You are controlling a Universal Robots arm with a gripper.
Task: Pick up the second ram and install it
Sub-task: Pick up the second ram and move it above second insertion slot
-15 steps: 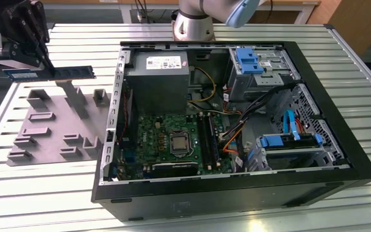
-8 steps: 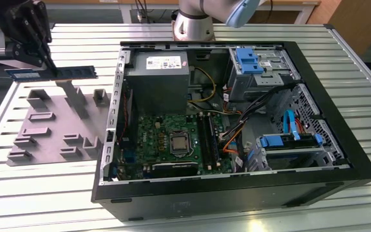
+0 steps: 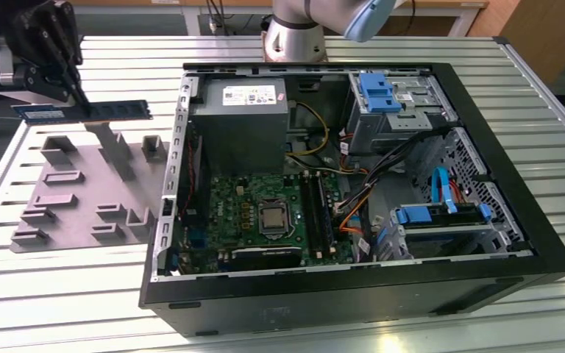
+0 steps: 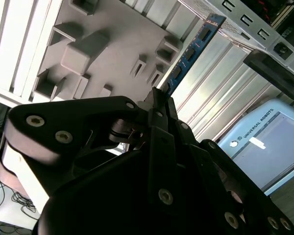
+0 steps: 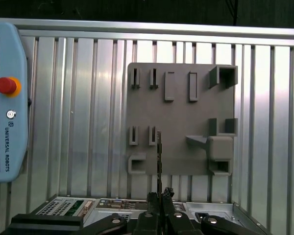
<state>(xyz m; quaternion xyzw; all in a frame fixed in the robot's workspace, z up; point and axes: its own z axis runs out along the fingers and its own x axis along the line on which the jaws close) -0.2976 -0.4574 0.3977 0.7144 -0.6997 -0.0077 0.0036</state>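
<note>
**A:** Exterior view has the gripper (image 3: 83, 109) clamped on the second ram (image 3: 121, 109) around mid-length. The stick is held level above the far end of the grey holder plate (image 3: 76, 187), on the exterior view's left and outside the computer case (image 3: 176, 147).

**B:** Is the hold firm?

**A:** Hard to judge. In the second wrist view the fingers meet on the thin board, and a long part of it reaches out past them. With so narrow a pinch, I reckon the stick could twist or slip if the arm swings sharply.

**B:** Anything else to worry about?

**A:** The case wall stands between the stick and the black memory slots (image 3: 314, 209) on the motherboard (image 3: 253, 198). If it were carried low, a free end could knock that rim. Cables (image 3: 358, 200) also hang close beside the slots. A stick that arrives tilted, or turned the wrong way for the slot, would likely jam rather than seat. Pressing on it then could strain the board or the slot.
</note>
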